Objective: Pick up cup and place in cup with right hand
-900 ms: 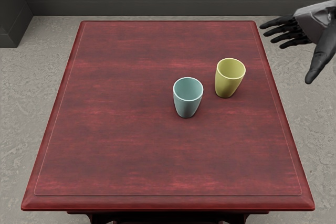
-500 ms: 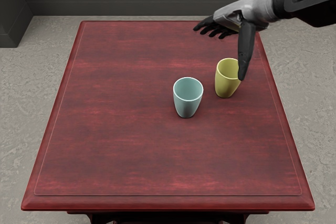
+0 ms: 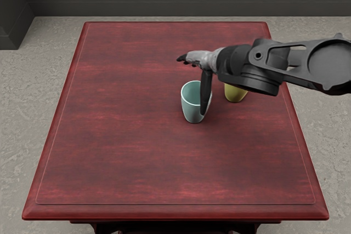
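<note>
My right hand (image 3: 193,86) reaches in from the right edge and hangs over the teal cup, with its thumb pointing down in front of that cup's right side and its fingers extended toward the far left. It holds nothing. The teal cup (image 3: 190,108) stands upright near the middle of the table. Behind the forearm, the yellow cup (image 3: 235,93) is mostly covered; only its lower part shows, to the right of the teal one.
Both cups rest on a dark red wooden table (image 3: 126,152). The right forearm (image 3: 274,67) spans the table's right side above the yellow cup. Grey floor surrounds the table, and a dark wall runs behind it.
From the right edge, my right hand has swept left and somewhat nearer, passing over the yellow cup to the teal one. Its forearm has come into view. Both cups stay where they were.
</note>
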Robot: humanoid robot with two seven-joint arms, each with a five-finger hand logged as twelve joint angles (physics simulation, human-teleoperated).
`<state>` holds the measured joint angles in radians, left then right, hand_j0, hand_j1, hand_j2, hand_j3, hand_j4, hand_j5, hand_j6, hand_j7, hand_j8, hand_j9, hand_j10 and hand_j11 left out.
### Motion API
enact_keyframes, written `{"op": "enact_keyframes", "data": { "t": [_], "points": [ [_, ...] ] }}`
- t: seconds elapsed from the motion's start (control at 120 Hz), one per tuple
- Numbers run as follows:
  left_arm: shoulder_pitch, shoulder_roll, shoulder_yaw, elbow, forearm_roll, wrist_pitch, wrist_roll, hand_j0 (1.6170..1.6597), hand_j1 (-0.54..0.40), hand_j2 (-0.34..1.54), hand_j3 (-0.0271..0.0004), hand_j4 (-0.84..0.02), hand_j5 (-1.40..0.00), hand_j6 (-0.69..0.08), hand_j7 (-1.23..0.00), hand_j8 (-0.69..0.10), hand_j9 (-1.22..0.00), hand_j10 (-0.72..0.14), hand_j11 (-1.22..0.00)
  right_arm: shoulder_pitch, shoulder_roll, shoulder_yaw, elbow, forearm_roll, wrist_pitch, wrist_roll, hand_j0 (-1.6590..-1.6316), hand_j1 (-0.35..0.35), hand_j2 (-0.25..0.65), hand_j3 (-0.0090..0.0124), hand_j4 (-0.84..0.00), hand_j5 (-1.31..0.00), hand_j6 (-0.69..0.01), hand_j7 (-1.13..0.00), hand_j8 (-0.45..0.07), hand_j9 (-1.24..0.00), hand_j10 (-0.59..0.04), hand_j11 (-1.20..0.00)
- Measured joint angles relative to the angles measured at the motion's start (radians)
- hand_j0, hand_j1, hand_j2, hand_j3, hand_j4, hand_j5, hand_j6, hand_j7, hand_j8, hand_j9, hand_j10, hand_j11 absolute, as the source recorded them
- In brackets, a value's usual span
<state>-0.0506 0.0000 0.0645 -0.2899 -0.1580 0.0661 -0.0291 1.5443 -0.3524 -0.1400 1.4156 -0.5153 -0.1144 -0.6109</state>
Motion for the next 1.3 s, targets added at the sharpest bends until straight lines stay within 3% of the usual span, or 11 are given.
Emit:
{"op": "enact_keyframes", "data": {
  "t": [0.117,0.225,0.392,0.55,0.858,1.192,1.3],
  "points": [
    [0.000,0.000,0.000,0.000,0.000,0.000,0.000,1.6581,0.344,0.00,0.0000,-0.004,0.00,-0.004,0.00,-0.004,0.00,-0.004,0.00,-0.004,0.003,-0.007,0.017,0.000,-0.048,0.000,-1.6581,-0.322,-0.004,0.0000,-0.025,-0.03,-0.026,-0.03,-0.025,-0.03,-0.024,-0.03],
    [0.000,0.000,0.000,0.000,0.000,0.000,0.000,1.6581,0.344,0.00,0.0000,-0.004,0.00,-0.004,0.00,-0.004,0.00,-0.004,0.00,0.001,0.015,-0.063,0.022,-0.001,-0.087,0.000,-1.6581,-0.321,-0.004,0.0000,-0.025,-0.03,-0.026,-0.03,-0.025,-0.03,-0.025,-0.03],
    [0.000,0.000,0.000,0.000,0.000,0.000,0.000,1.6581,0.344,0.00,0.0000,-0.004,0.00,-0.004,0.00,-0.004,0.00,-0.004,0.00,0.062,0.055,-0.158,0.024,0.000,-0.100,0.000,-1.6581,-0.321,-0.004,0.0000,-0.025,-0.03,-0.026,-0.03,-0.025,-0.03,-0.025,-0.03],
    [0.000,0.000,0.000,0.000,0.000,0.000,0.000,1.6581,0.344,0.00,0.0000,-0.004,0.00,-0.004,0.00,-0.004,0.00,-0.004,0.00,0.093,0.093,-0.182,0.025,0.003,-0.101,0.000,-1.6581,-0.313,-0.005,0.0000,-0.032,-0.04,-0.033,-0.04,-0.032,-0.04,-0.032,-0.04],
    [0.000,0.000,0.000,0.000,0.000,0.000,0.000,1.6581,0.344,0.00,0.0000,-0.004,0.00,-0.004,0.00,-0.004,0.00,-0.004,0.00,0.094,0.106,-0.206,0.023,0.005,-0.104,0.000,-1.6581,-0.255,-0.015,0.0000,-0.080,-0.10,-0.081,-0.10,-0.080,-0.10,-0.080,-0.10],
    [0.000,0.000,0.000,0.000,0.000,0.000,0.000,1.6581,0.344,0.00,0.0000,-0.004,0.00,-0.004,0.00,-0.004,0.00,-0.004,0.00,0.089,0.109,-0.218,0.023,0.007,-0.105,0.000,-1.6581,-0.128,-0.036,0.0000,-0.186,-0.24,-0.187,-0.24,-0.186,-0.24,-0.186,-0.24],
    [0.000,0.000,0.000,0.000,0.000,0.000,0.000,1.6581,0.344,0.00,0.0000,-0.004,0.00,-0.004,0.00,-0.004,0.00,-0.004,0.00,0.089,0.108,-0.221,0.023,0.008,-0.105,0.000,-1.6581,-0.045,-0.050,0.0000,-0.255,-0.33,-0.256,-0.33,-0.255,-0.33,-0.255,-0.33]
  ]
}}
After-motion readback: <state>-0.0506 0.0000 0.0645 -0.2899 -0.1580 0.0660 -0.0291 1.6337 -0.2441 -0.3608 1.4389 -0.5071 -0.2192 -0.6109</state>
